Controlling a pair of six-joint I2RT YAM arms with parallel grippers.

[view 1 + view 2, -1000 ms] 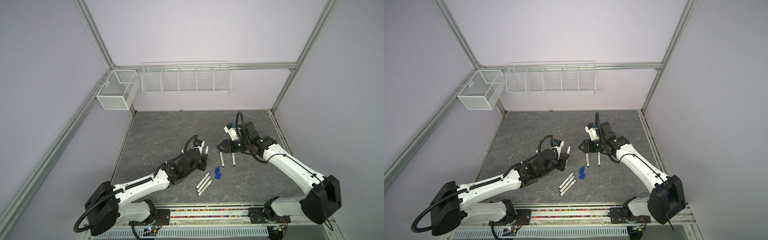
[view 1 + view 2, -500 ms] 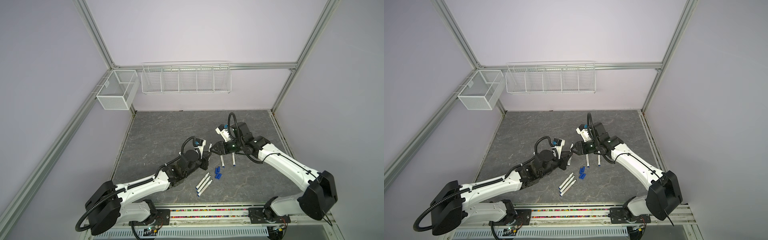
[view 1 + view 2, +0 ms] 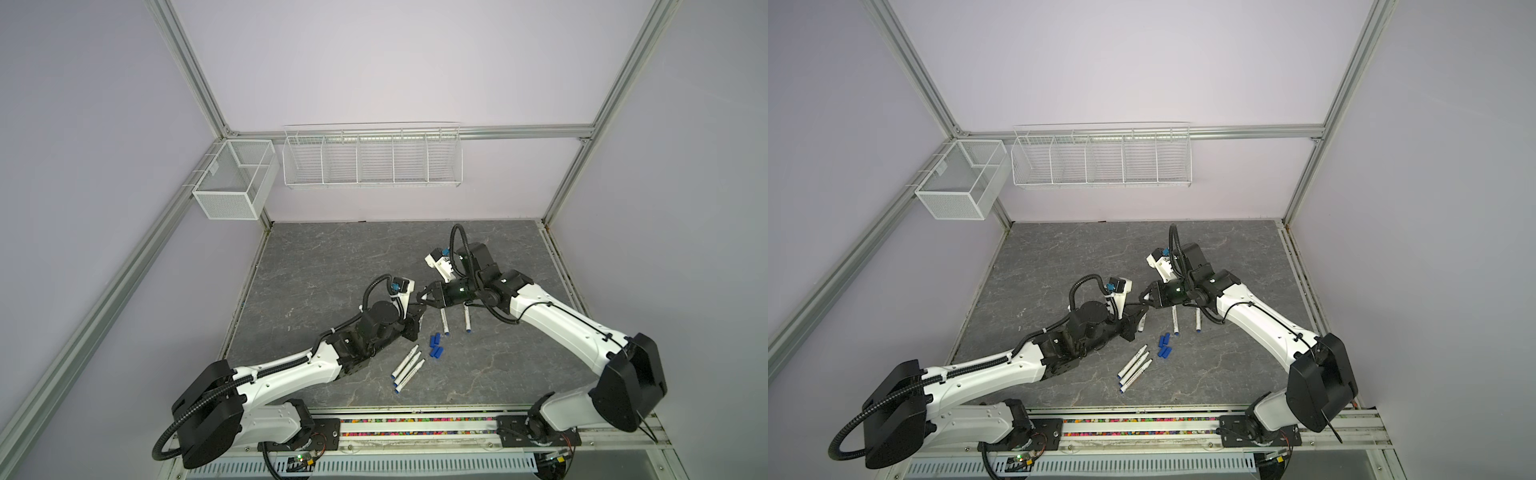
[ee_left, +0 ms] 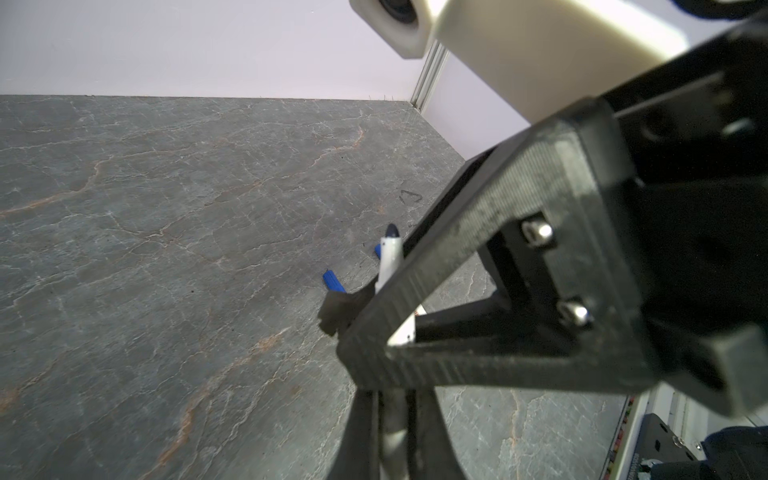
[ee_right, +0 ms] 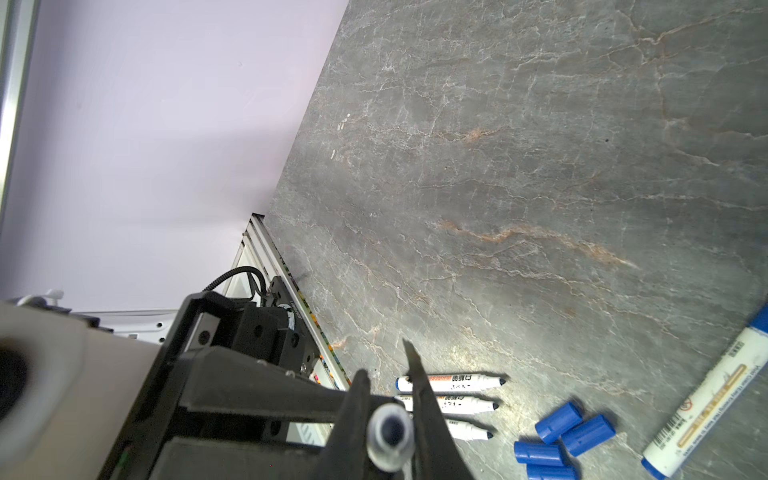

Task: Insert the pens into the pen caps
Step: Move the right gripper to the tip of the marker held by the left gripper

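Pen [image 4: 390, 259], uncapped, is held over the grey tabletop [image 3: 332, 257] near its middle, clamped by both pincers. The left gripper [image 3: 417, 312] is closed tight on the barrel. The right gripper [image 3: 420, 297] is closed narrow around the tip end, which shows end-on in the right wrist view. 3 bare pens [image 3: 407, 368] lie side by side nearer the rail. 4 loose pen caps [image 5: 559, 419] cluster just beside them. 2 capped pens [image 3: 444, 322] lie beyond the caps, under the right gripper.
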